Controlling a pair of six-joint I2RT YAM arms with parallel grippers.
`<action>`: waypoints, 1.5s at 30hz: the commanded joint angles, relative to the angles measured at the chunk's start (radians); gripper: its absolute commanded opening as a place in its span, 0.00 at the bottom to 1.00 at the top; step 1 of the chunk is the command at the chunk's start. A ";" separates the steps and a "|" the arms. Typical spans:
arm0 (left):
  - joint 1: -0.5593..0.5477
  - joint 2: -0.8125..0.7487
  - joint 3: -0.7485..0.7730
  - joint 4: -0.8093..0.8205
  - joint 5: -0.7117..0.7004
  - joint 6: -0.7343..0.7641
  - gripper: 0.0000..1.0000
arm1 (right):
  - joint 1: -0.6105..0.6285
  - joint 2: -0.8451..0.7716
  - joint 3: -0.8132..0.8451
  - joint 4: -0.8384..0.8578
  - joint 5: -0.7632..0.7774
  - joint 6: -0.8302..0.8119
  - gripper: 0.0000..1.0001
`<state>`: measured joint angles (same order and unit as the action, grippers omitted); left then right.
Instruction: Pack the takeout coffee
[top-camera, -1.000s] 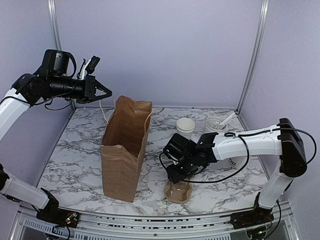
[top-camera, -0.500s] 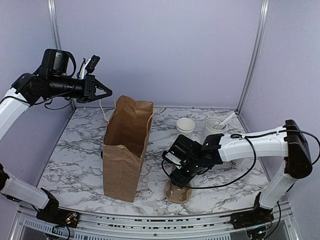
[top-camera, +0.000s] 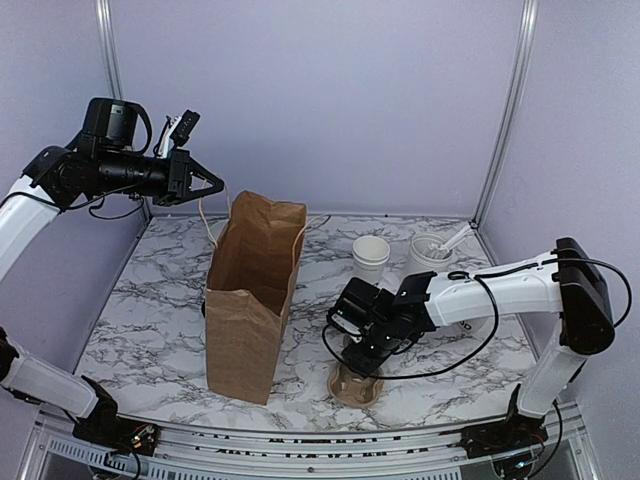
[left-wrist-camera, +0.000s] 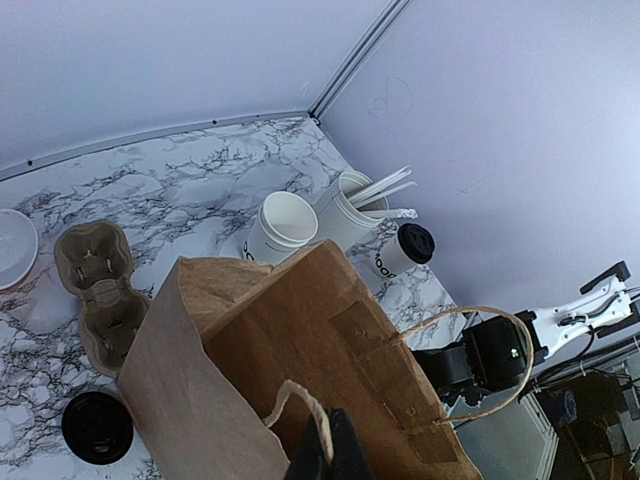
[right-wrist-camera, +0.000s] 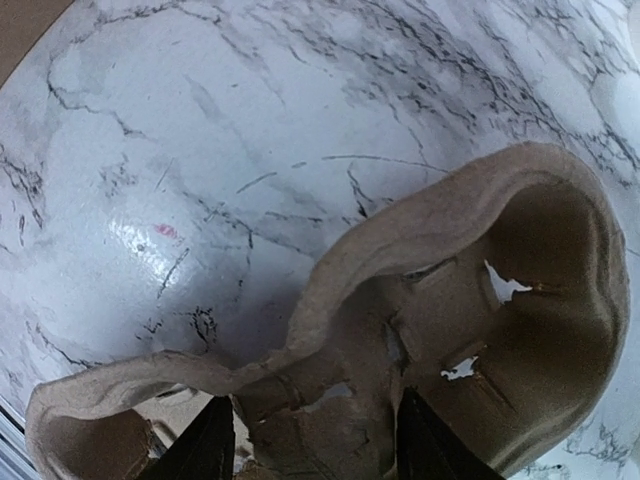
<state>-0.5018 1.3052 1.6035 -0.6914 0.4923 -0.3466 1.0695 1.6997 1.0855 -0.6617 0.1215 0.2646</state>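
Observation:
The takeout coffee cup (left-wrist-camera: 396, 252), small and white with black lettering and a black lid on it, stands by the utensil tub in the left wrist view. My right arm hides it in the top view. A loose black lid (left-wrist-camera: 97, 427) lies near the bag. My left gripper (top-camera: 218, 186) (left-wrist-camera: 330, 445) is shut on a string handle of the open brown paper bag (top-camera: 250, 300) and holds it up. My right gripper (top-camera: 358, 362) (right-wrist-camera: 320, 445) is open and low over the pulp cup carrier (top-camera: 357, 385) (right-wrist-camera: 450, 300), with its fingers on either side of the carrier's middle ridge.
A stack of white cups (top-camera: 371, 254) and a taller white tub with utensils (top-camera: 432, 248) stand at the back right. A white round piece (left-wrist-camera: 10, 245) lies at the left edge of the left wrist view. Purple walls close in the back and sides.
My right gripper has come down a little onto the cup carrier. The left gripper and the bag have not moved.

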 joint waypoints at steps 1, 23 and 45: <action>0.006 -0.012 0.004 0.027 0.015 0.021 0.00 | 0.007 0.013 0.053 -0.044 0.030 0.162 0.49; 0.007 -0.009 -0.017 0.036 0.031 0.021 0.00 | 0.012 -0.035 0.039 -0.004 0.008 0.174 0.59; 0.007 0.009 0.016 0.055 0.112 0.050 0.00 | 0.012 0.042 0.041 0.051 -0.007 0.126 0.41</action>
<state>-0.5011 1.3056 1.5879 -0.6765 0.5613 -0.3237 1.0740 1.7374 1.0977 -0.6323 0.1062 0.3851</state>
